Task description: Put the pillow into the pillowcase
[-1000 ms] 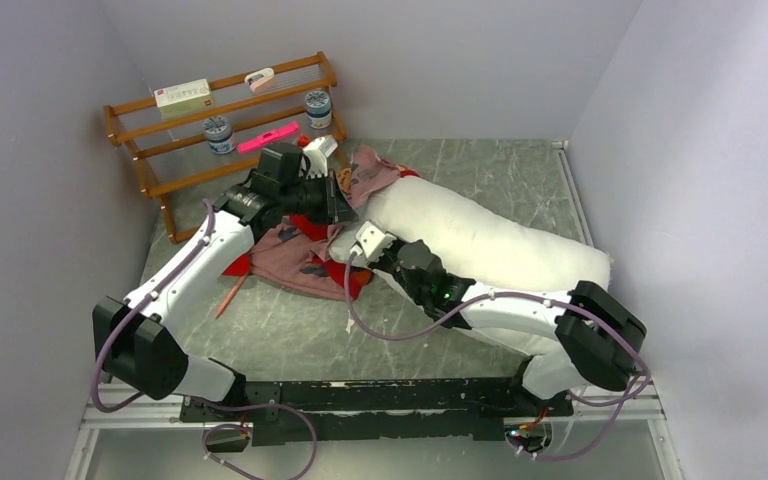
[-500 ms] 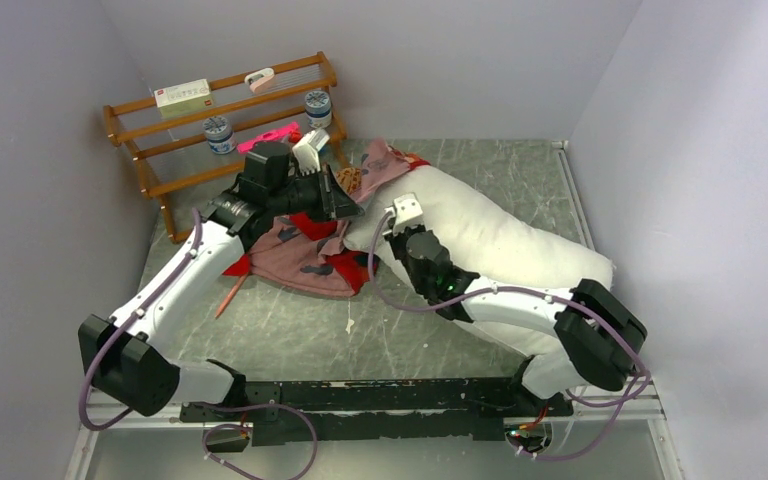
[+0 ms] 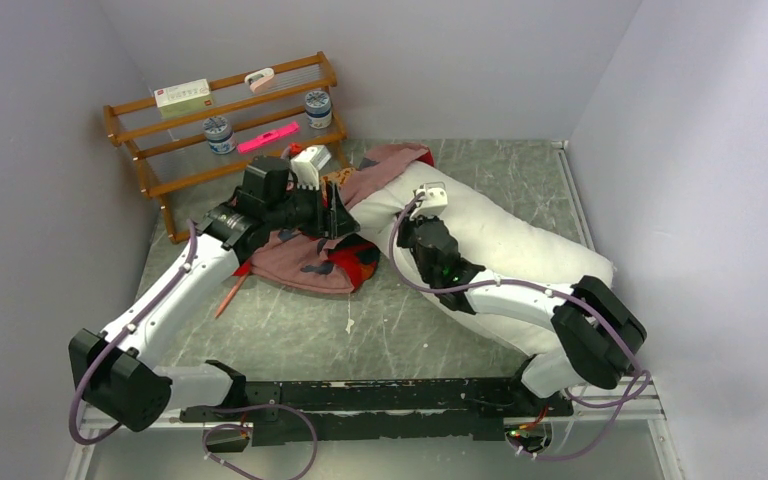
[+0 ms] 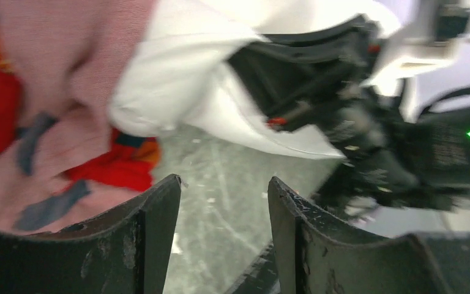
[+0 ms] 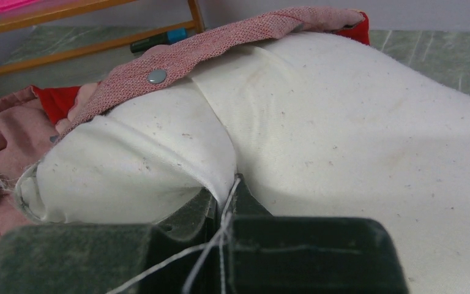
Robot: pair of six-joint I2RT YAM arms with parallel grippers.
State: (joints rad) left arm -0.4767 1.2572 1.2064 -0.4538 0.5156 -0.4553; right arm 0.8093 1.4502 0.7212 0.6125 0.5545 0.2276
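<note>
Green marbled table is boxed by grey walls on the left, far and right sides, and a wooden rack fills the far-left corner. In the top view, the pillow lies diagonally from far centre to near right, with its near end close to the right wall. The pillowcase is bunched on the table just left of the pillow's far end. Its hem is draped over that end. Open table lies near and left of the bunch, so work there, away from the rack.

In the left wrist view, the left gripper has its jaws spread with only bare table between them. It holds nothing. Red and pink cloth lies to its left, and the white pillow corner sits beyond it.

In the right wrist view, the right gripper is pressed together on a fold of pillow fabric near the corner. A loose thread trails from the pinch. The hem, with its snap, lies across the pillow top.

Expect the pillow to be light, soft and bulky. It will probably sag and compress, so a corner pinch likely drags fabric rather than steering the mass. The case looks limp. Take it at the hem near the snap to hold the mouth open.
</note>
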